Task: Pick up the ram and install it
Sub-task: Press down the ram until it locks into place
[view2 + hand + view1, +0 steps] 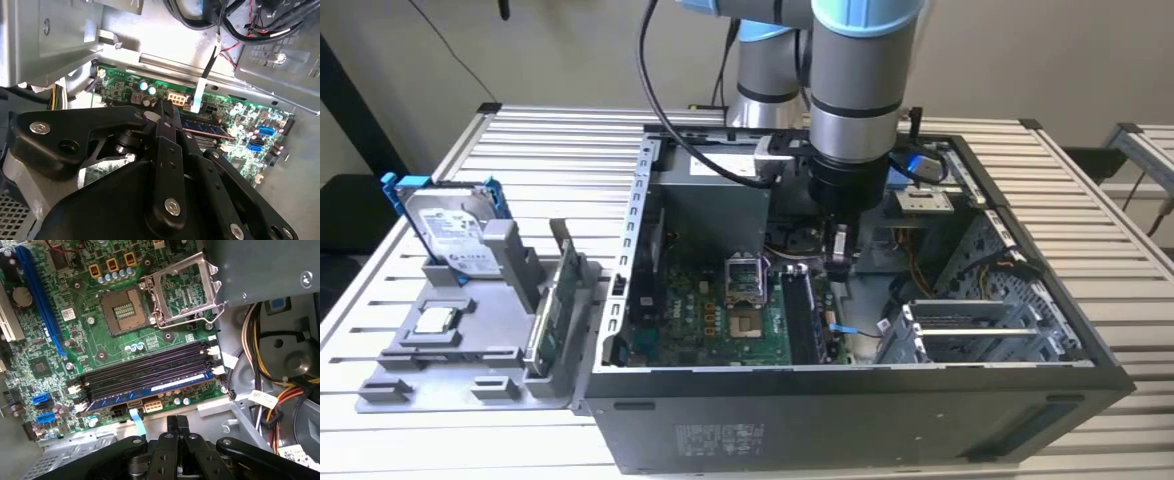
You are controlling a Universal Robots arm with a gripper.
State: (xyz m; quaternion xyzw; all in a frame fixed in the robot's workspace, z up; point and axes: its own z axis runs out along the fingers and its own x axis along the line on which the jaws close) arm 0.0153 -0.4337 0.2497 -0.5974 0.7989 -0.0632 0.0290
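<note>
Most of the slatted worktop (560,140) is taken up by an open computer case (854,410), lying on its side so the arm (858,90) can reach straight down into it. The green motherboard (707,320) faces up on the case floor. At 9 o'clock from the case in the exterior view, a grey holder (454,350) stands parts such as the hard drive (454,230) on edge, which makes them easy to grasp.

The gripper (838,250) hangs low inside the case, at about 3 o'clock from the processor socket. The first wrist view shows what the exterior view cannot. The ram (155,386) already sits edge-up in the memory slot nearest the gripper (176,427). The fingers are drawn together with nothing visible between them, probably for pressing rather than carrying. The second wrist view shows the ram (202,128) just beyond the fingertips.
</note>
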